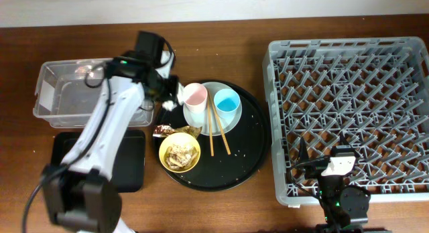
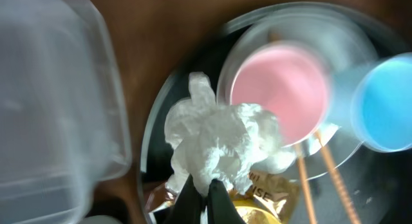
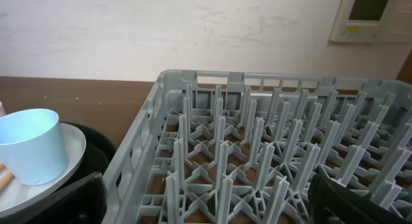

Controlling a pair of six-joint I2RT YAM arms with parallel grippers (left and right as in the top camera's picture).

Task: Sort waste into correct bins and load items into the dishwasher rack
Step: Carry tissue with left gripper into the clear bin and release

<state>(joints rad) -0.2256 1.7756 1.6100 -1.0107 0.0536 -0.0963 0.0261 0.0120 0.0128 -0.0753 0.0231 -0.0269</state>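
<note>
Crumpled soft paper tissue [image 2: 222, 140], smooth pink cup [image 2: 280, 89], clear plastic tub [image 1: 64, 92], matt grey plastic rack [image 1: 348, 49], wooden chopsticks [image 1: 211, 129]

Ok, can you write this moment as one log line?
left tool: shut on tissue | right tool: open, at rack | rack: nothing loaded

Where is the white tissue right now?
In the left wrist view, the white tissue is pinched in the left gripper, at the left edge of the round black tray, between the clear tub and the pink cup.
</note>
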